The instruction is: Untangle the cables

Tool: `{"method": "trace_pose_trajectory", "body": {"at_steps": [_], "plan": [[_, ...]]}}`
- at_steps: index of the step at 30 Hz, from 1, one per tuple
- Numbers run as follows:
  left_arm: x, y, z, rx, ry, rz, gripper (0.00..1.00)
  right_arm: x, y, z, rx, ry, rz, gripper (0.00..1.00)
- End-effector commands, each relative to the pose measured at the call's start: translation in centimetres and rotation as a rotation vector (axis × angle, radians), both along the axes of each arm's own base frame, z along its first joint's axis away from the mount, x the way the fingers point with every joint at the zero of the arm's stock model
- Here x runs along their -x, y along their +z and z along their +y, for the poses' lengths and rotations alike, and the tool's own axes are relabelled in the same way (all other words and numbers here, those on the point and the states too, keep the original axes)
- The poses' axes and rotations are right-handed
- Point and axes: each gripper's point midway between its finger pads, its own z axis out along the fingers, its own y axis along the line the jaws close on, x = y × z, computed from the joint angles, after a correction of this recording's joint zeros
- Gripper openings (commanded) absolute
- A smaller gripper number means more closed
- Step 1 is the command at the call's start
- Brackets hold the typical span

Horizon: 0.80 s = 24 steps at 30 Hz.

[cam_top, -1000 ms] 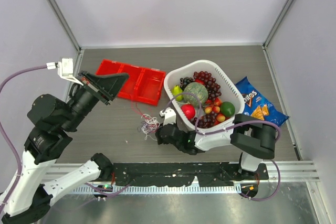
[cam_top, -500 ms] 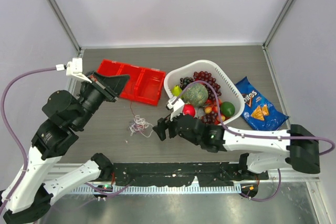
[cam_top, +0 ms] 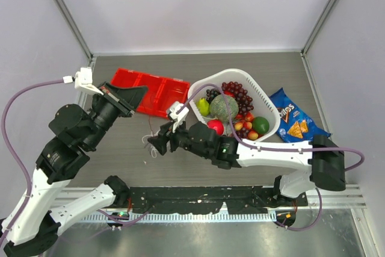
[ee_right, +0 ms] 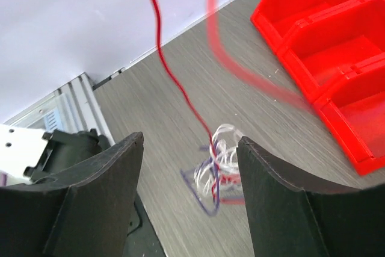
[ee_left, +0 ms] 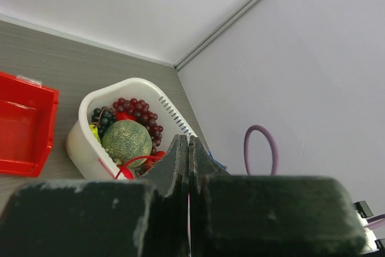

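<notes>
Cables point(ee_right: 216, 170) sit apart from the red bin's point(ee_right: 325, 46) edge, between the released right claw's point(ee_right: 187, 145) fingers point(ee_right: 102, 197); left claw point(ee_left: 188, 148) clenched.

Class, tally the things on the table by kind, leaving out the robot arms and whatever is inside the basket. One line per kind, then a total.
red tray: 1
white basket: 1
chip bag: 1
bundle of cords: 1
Total: 4
</notes>
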Motion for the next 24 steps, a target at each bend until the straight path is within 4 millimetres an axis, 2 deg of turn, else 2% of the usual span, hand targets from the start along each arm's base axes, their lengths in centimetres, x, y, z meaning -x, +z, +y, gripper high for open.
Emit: {"method": "trace_pose_trajectory", "body": {"at_steps": [1, 2, 3, 7, 8, 10, 14, 16, 18, 23, 24], "plan": [[0.5, 1.9, 0.1, 0.070, -0.014, -0.030, 0.00, -2.3, 2.3, 1.3, -0.119, -0.123, -0.044, 0.67], [0.6, 2.1, 0.0, 0.080, -0.022, -0.036, 0.00, -3.0, 1.3, 1.4, -0.109, -0.158, -0.039, 0.66], [0.7, 2.4, -0.2, 0.087, -0.032, -0.041, 0.00, -3.2, 1.2, 1.7, -0.125, -0.166, -0.041, 0.62], [0.8, 3.8, -0.1, 0.099, -0.030, -0.065, 0.00, -3.2, -4.3, 2.8, -0.064, -0.161, 0.009, 0.48], [0.8, 4.5, 0.0, 0.092, -0.031, -0.083, 0.00, -3.1, -6.7, 2.1, -0.028, -0.177, 0.025, 0.47], [0.8, 6.0, 0.1, 0.071, -0.027, -0.117, 0.00, -3.3, -10.1, 1.2, -0.005, -0.209, 0.060, 0.45], [0.4, 9.7, 1.8, 0.027, 0.059, -0.195, 0.00, -3.2, -17.1, -1.0, 0.146, -0.259, 0.108, 0.42], [0.0, 11.4, 2.4, -0.002, 0.099, -0.236, 0.00, -3.1, -18.4, -2.3, 0.164, -0.285, 0.121, 0.44], [-0.5, 12.5, 2.7, -0.032, 0.131, -0.255, 0.00, -3.2, -18.9, -3.4, 0.182, -0.309, 0.116, 0.48], [-1.0, 14.3, 2.8, -0.070, 0.152, -0.290, 0.00, -3.9, -19.4, -5.1, 0.240, -0.371, 0.087, 0.54], [-0.8, 14.8, 2.9, -0.062, 0.155, -0.302, 0.00, -4.0, -19.6, -5.3, 0.247, -0.376, 0.088, 0.58]]}}
